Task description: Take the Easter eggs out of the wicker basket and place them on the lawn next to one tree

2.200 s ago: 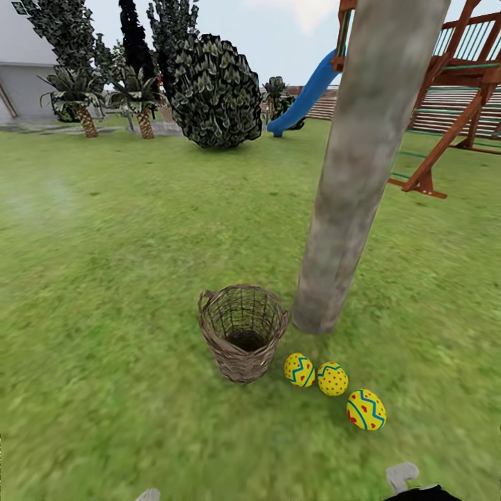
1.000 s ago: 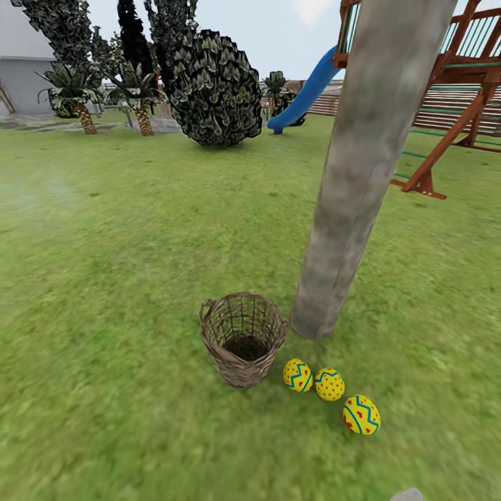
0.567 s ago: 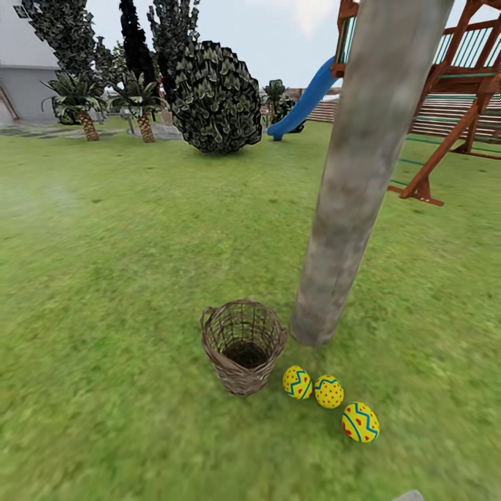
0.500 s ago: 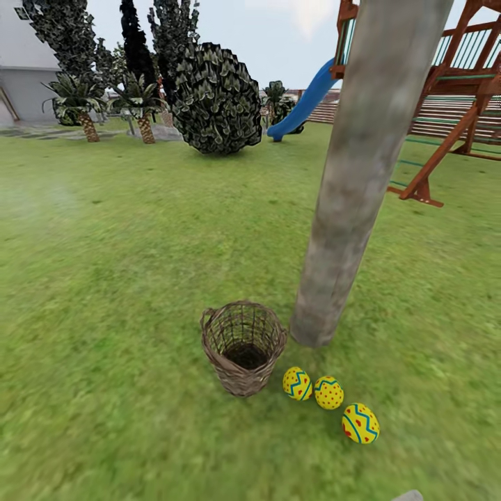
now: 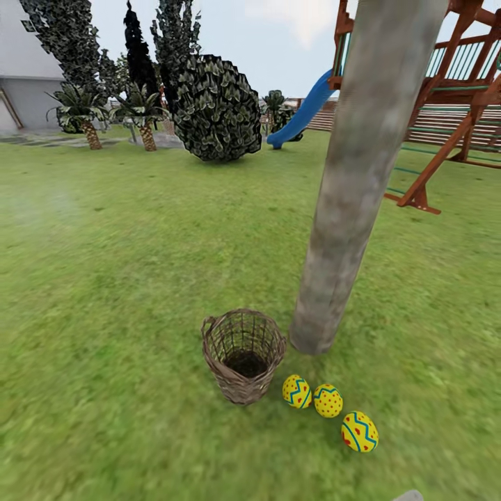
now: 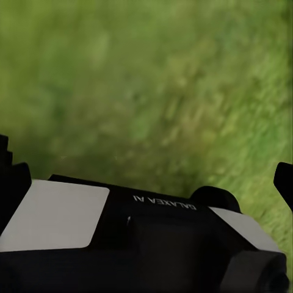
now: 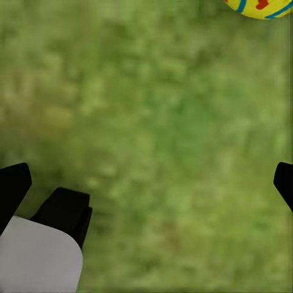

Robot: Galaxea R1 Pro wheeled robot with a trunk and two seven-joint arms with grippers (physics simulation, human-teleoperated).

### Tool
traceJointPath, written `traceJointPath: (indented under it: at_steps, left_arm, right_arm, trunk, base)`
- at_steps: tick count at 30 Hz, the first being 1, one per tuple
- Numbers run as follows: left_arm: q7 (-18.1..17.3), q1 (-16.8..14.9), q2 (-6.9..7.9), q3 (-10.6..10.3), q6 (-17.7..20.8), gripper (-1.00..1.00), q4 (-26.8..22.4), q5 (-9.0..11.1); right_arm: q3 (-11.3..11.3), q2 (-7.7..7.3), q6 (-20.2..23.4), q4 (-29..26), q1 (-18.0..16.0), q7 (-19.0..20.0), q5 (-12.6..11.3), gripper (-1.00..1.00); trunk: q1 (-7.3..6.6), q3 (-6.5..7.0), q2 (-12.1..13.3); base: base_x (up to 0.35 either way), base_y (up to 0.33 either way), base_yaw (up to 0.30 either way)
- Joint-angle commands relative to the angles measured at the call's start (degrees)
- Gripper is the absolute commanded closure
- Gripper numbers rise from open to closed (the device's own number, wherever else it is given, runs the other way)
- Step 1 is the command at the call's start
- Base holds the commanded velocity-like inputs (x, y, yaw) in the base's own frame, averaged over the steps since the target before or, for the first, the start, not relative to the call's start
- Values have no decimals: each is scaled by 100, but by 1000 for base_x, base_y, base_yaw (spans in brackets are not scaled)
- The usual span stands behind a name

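Wicker basket (image 5: 243,356) sits on the lawn (image 5: 104,292), tipped a bit toward me, inside dark and no egg visible in it. Just right of it, the three eggs (image 5: 327,401) lie in a short row on the grass: first egg (image 5: 297,391) just beside the basket, second (image 5: 328,401) touching or nearly touching it, third (image 5: 359,431) a little apart, nearest me. Tree (image 5: 362,174) trunk rises right behind them, base near basket and eggs.

Versus the earlier head views, the whole scene has slid down and the bush (image 5: 216,111) and slide (image 5: 306,104) sit lower: camera moved, things did not. My right arm, seen at the bottom edge earlier, has nearly left the view. Reads as me backing off.

Left fingers (image 6: 146,165) spread wide over bare grass, holding nothing. Right fingers (image 7: 146,177) spread too, empty, with the edge of one egg (image 7: 259,7) ahead of them.

Judgement: task looks done, all eggs out and next to one tree.
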Motion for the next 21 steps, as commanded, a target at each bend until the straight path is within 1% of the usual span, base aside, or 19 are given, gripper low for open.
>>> traceJointPath:
  at_steps: [1,10,12,14,15,17,18,19,21]
  left_arm:
    - [-29,-2,0,-43,27,-100,12,64]
    - [-31,2,15,-43,27,-100,10,63]
    - [-35,2,23,-43,27,-100,10,61]
    - [-37,2,86,-43,27,-100,10,56]
    - [-38,2,176,-43,27,-100,10,54]
    - [-37,2,290,-43,27,-100,10,53]
    - [-38,2,319,-43,27,-100,10,53]
    - [-38,2,344,-43,27,-100,10,53]
    - [-38,2,346,-43,27,-100,10,53]
  right_arm:
    - [-48,-2,-14,3,-3,18,43,-100]
    - [-48,-2,-14,3,-3,20,47,-100]
    - [-43,-2,-7,-2,-3,13,80,-100]
    - [-34,-2,8,-4,-3,6,130,-100]
    - [-32,-2,26,10,-3,7,121,-100]
    - [-31,1,41,126,68,13,126,-100]
    - [-31,10,37,175,117,16,123,-100]
    - [-31,55,41,220,195,18,118,-100]
    - [-30,169,45,248,323,17,108,-100]
  trunk:
    - [0,5,-2]
    - [0,90,-2]
    - [0,102,-2]
    - [0,106,-2]
    - [0,107,-2]
    - [0,108,-2]
    - [0,108,-2]
    - [0,108,-2]
    - [0,108,-2]
  base:
    - [0,0,0]
    - [0,0,3]
    - [0,0,45]
    - [0,0,16]
    - [0,0,5]
    - [0,0,2]
    - [0,0,1]
    - [0,0,0]
    - [0,0,0]
